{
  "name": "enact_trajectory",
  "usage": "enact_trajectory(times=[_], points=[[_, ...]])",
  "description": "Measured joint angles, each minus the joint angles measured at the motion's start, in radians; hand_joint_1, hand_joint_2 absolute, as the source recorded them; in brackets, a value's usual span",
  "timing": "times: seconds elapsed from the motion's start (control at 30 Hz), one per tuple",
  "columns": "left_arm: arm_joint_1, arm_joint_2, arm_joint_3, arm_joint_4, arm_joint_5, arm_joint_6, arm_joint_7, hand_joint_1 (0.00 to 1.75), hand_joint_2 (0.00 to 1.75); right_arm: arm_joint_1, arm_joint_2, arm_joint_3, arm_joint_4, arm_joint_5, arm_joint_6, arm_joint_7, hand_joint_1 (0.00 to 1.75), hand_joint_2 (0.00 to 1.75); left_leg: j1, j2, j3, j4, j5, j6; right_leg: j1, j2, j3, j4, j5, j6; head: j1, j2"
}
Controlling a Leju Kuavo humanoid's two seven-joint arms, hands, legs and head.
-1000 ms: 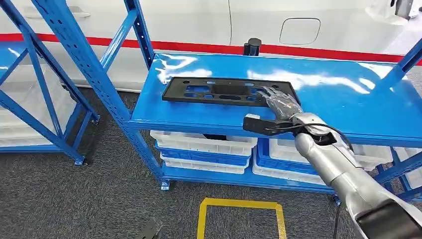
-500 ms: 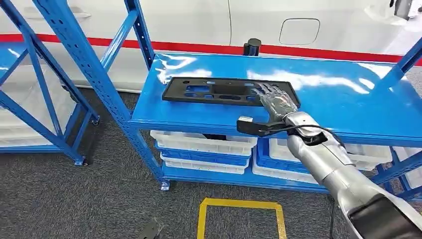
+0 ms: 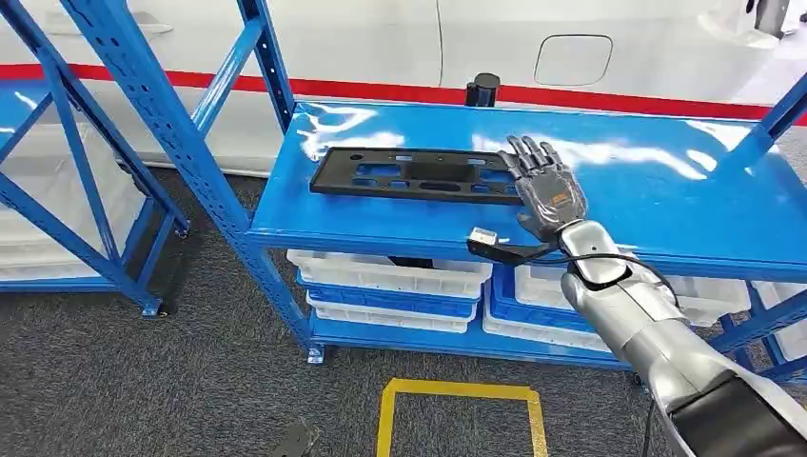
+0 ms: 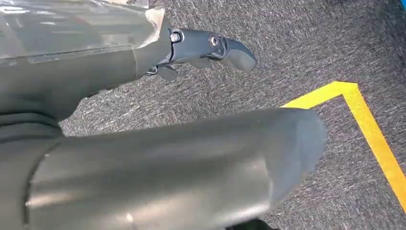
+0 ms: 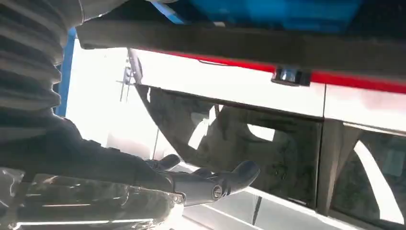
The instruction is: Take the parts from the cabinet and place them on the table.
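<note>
Right hand (image 3: 542,190) now above part's (image 3: 428,174) end.

The right end of the black part (image 3: 428,174) on the blue shelf top (image 3: 666,190) is hidden behind the raised right hand (image 3: 542,190); contact between them cannot be settled. The shelf top's right edge is cut off by the frame. White bins (image 3: 385,276) below are partly hidden by the shelf's front edge. In the left wrist view, the left hand (image 4: 206,48) appears empty, its fingers largely hidden.
</note>
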Motion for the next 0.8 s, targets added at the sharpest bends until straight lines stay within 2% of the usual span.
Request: enact_trajectory(times=[0.37,0.4,0.43,0.47,0.57,0.67,0.8], points=[[0.000,-0.002,-0.004,0.000,0.003,0.004,0.000,0.00,0.00,-0.017,0.024,-0.003,0.087,0.048,0.030,0.021,0.00,1.75,0.000,0.000,0.000,0.000,0.000,0.000,0.000,0.000,0.000,0.000,0.000,0.000,0.000,0.000],[0.000,-0.002,-0.004,0.000,0.001,0.004,0.000,0.00,0.00,-0.019,0.028,-0.004,0.100,0.047,0.033,0.020,1.34,1.75,0.000,0.000,0.000,0.000,0.000,0.000,0.000,0.000,0.000,0.000,0.000,0.000,0.000,0.000],[0.000,-0.002,-0.004,0.000,-0.002,0.004,0.001,0.00,0.00,-0.022,0.032,-0.006,0.114,0.046,0.041,0.018,1.45,1.75,0.000,0.000,0.000,0.000,0.000,0.000,0.000,0.000,0.000,0.000,0.000,0.000,0.000,0.000],[0.000,-0.003,-0.004,0.000,-0.002,0.005,0.002,0.00,0.00,-0.025,0.037,-0.009,0.127,0.045,0.052,0.018,1.40,1.75,0.000,0.000,0.000,0.000,0.000,0.000,0.000,0.000,0.000,0.000,0.000,0.000,0.000,0.000],[0.000,-0.002,-0.003,0.000,-0.001,0.008,0.002,0.00,0.00,-0.031,0.049,-0.014,0.158,0.044,0.074,0.013,1.38,1.75,0.000,0.000,0.000,0.000,0.000,0.000,0.000,0.000,0.000,0.000,0.000,0.000,0.000,0.000],[0.002,-0.003,-0.003,0.000,0.000,0.018,-0.002,0.00,0.00,-0.032,0.058,-0.015,0.179,0.044,0.077,0.008,1.48,1.75,0.000,0.000,0.000,0.000,0.000,0.000,0.000,0.000,0.000,0.000,0.000,0.000,0.000,0.000],[0.005,-0.003,-0.003,0.000,0.000,0.020,-0.003,0.00,0.00,-0.035,0.064,-0.015,0.198,0.047,0.077,0.007,1.48,1.75,0.000,0.000,0.000,0.000,0.000,0.000,0.000,0.000,0.000,0.000,0.000,0.000,0.000,0.000]])
